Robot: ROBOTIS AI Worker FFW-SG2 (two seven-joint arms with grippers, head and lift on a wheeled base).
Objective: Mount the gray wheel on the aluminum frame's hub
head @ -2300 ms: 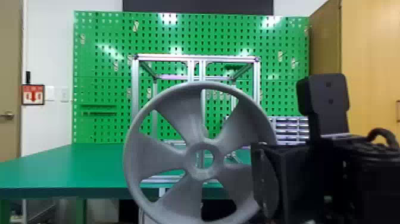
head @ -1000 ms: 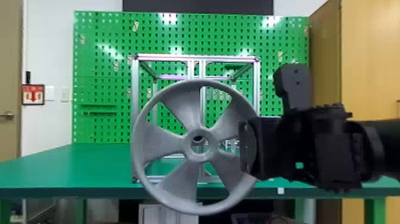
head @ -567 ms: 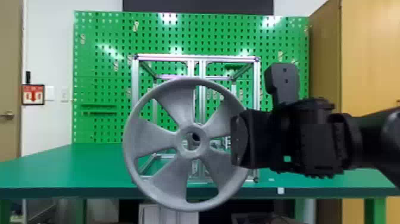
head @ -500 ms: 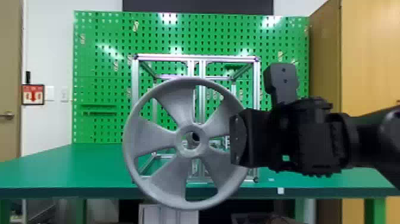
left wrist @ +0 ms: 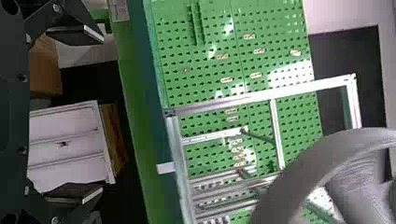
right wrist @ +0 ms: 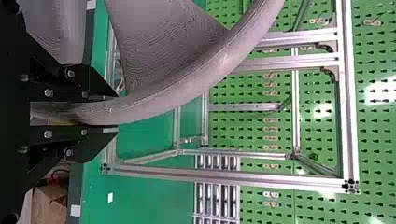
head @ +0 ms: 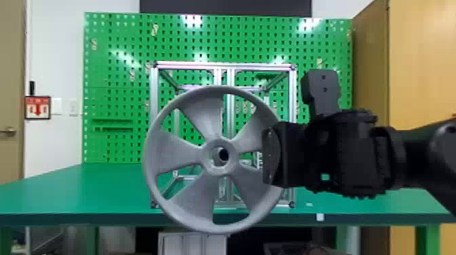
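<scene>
The big green table (head: pixel 115 190) could be bumped by the bottom of the gray wheel (head: pixel 208 156) if the wheel is brought in too low. The metal frame (head: pixel 154 88) on the table could be shoved back or turned if it is pushed off to one side. The wheel is held up on its edge in front of the frame, and it could be tipped or twisted, because its rim (right wrist: pixel 224 60) is pinched at one side only by the right claw (right wrist: pixel 114 112), which is closed on it. The left claw (left wrist: pixel 91 114) is spread wide with nothing in it, so no help is given by it. The small hole (head: pixel 223 155) could be lined up wrong, since it cannot be told where the hub is.
</scene>
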